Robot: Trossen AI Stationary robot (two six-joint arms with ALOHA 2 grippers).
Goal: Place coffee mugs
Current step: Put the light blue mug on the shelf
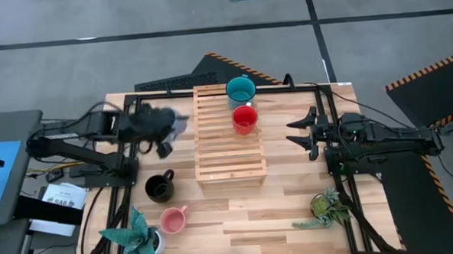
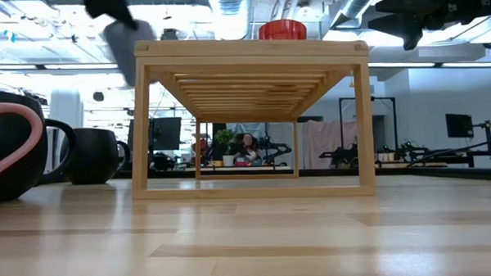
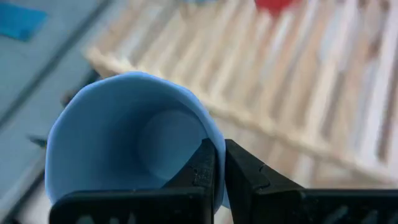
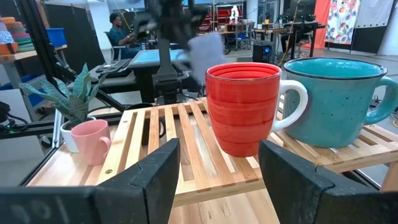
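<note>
The table [image 1: 291, 208] carries a slatted wooden rack [image 1: 228, 134] at its middle. The left gripper [image 3: 217, 180] hangs above the table just beside the rack's left edge, its fingers [image 3: 249, 177] pinched shut on the rim of the grey-blue mug [image 3: 127, 140], whose open mouth faces the wrist camera. The right gripper [image 4: 217, 168] waits off the rack's right side, fingers [image 4: 152, 177] spread wide with nothing between them. Straight ahead of those open fingers, on the rack's far end, the teal mug [image 1: 240, 90] stands upright with the red mug [image 1: 244, 118] just beside it. Near the left fingers, down on the table, sits the black mug [image 1: 159, 186], and beyond it the pink mug [image 1: 172, 219], next to a potted plant [image 1: 139, 236]. A second potted plant [image 1: 326, 207] stands near the right arm.
</note>
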